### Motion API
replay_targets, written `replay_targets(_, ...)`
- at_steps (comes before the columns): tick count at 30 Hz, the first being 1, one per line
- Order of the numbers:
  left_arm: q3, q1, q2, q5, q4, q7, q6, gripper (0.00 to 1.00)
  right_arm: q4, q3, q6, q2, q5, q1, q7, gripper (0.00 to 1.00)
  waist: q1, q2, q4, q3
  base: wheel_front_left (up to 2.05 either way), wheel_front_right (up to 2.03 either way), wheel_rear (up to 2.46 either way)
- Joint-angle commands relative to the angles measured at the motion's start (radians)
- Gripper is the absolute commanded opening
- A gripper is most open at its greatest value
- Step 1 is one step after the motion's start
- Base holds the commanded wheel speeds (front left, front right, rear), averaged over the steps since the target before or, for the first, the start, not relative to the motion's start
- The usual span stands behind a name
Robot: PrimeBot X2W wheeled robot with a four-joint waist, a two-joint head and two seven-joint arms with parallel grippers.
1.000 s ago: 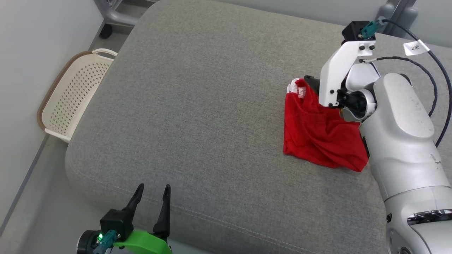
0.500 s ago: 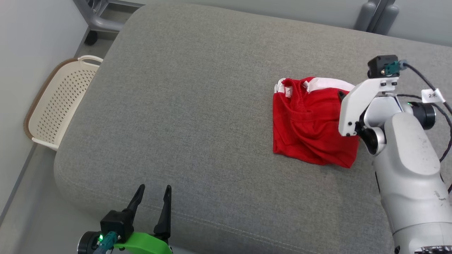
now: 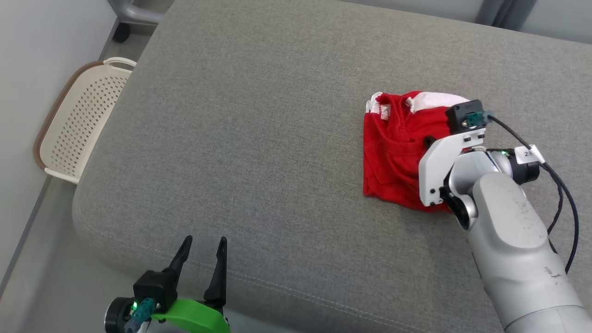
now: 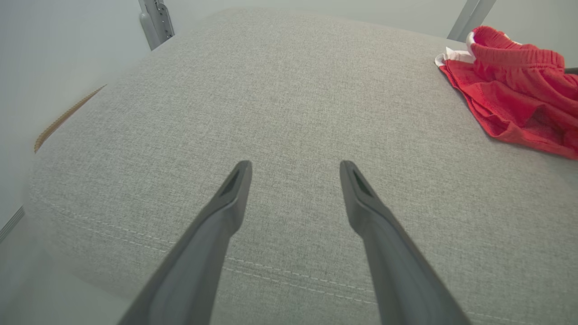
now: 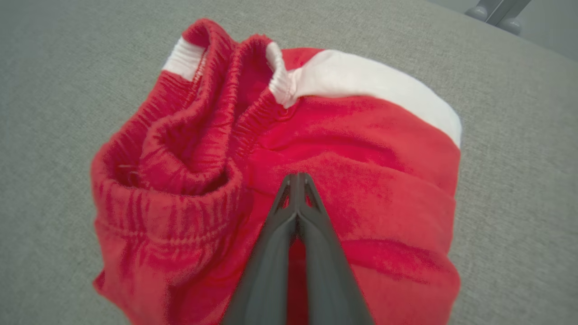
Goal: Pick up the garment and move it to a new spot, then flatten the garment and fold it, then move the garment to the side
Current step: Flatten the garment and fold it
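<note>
Jaws of the right gripper (image 5: 295,178) are closed, tips above the crumpled red-and-white fabric garment (image 3: 393,162) at the right of the grey upholstered cushion (image 3: 254,138). At near left, the left gripper (image 4: 293,169) jaws stand apart.

Garment (image 3: 393,157) set down (crumpled) — right gripper (image 5: 296,178) drawn back over it.

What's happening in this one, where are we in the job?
The right gripper is over the red garment, its fingers closed together above the fabric near the middle. The garment lies bunched and wrinkled on the right part of the grey cushion, waistband rumpled, not yet flattened or folded. The left gripper hangs open at the cushion's near edge, apart from the garment. A cream basket sits on the floor to the left.
</note>
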Motion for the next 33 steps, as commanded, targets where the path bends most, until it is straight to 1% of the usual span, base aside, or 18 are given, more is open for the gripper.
replay_targets(1, 0.001, -0.016, -0.002, -0.005, 0.004, -0.004, -0.003, 1.00, 0.007, 0.009, 0.000, 0.004, -0.002, 0.016, -0.017, 0.00, 0.0000, -0.0001, 0.006, 0.005, 0.00, 0.00, 0.00)
replay_targets(9, 0.000, -0.024, -0.009, -0.009, 0.016, -0.011, -0.002, 1.00, 0.030, 0.105, 0.000, 0.018, 0.015, 0.034, -0.064, 0.00, 0.0000, -0.0001, 0.018, 0.008, 0.00, 0.00, 0.00)
replay_targets(13, -0.003, -0.025, -0.011, -0.012, 0.021, -0.013, -0.004, 1.00, 0.021, 0.177, 0.000, 0.019, 0.054, 0.036, -0.069, 0.00, 0.0000, -0.0001, 0.024, 0.007, 0.00, 0.00, 0.00)
replay_targets(24, -0.004, -0.025, -0.013, -0.019, 0.037, -0.018, -0.007, 1.00, 0.009, 0.240, 0.000, 0.019, 0.096, 0.049, -0.069, 0.00, 0.0000, -0.0001, 0.030, 0.003, 0.00, 0.00, 0.00)
replay_targets(33, -0.011, -0.031, -0.014, -0.019, 0.044, -0.021, -0.011, 1.00, 0.048, 0.269, 0.000, 0.019, 0.164, 0.033, -0.096, 0.00, 0.0000, -0.0001, 0.038, 0.002, 0.00, 0.00, 0.00)
